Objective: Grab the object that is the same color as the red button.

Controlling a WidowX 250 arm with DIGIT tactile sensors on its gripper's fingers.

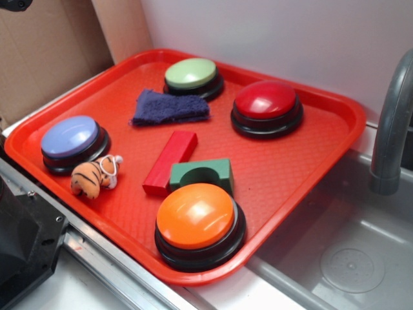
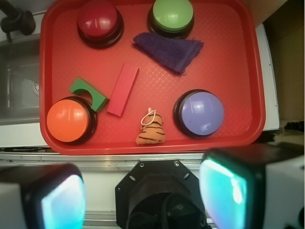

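A long plain red wooden block [image 1: 170,163] lies near the middle of the red tray [image 1: 303,174]; it also shows in the wrist view [image 2: 123,89]. The red dome button [image 1: 266,106] stands on its black base at the tray's far right, and in the wrist view [image 2: 98,20] at the top left. My gripper [image 2: 143,200] is open and empty, high above the tray's near edge, well apart from the block. Its two fingers [image 2: 62,200] frame the robot's black base. Only a small bit of the gripper shows at the top left corner of the exterior view.
On the tray: an orange button [image 1: 197,219] in front, a green arched block [image 1: 201,175] touching the red block's end, a blue button [image 1: 71,141], a green button [image 1: 191,76], a purple cloth [image 1: 169,106], a tiger toy [image 1: 95,177]. A sink [image 1: 335,252] and faucet [image 1: 390,135] lie right.
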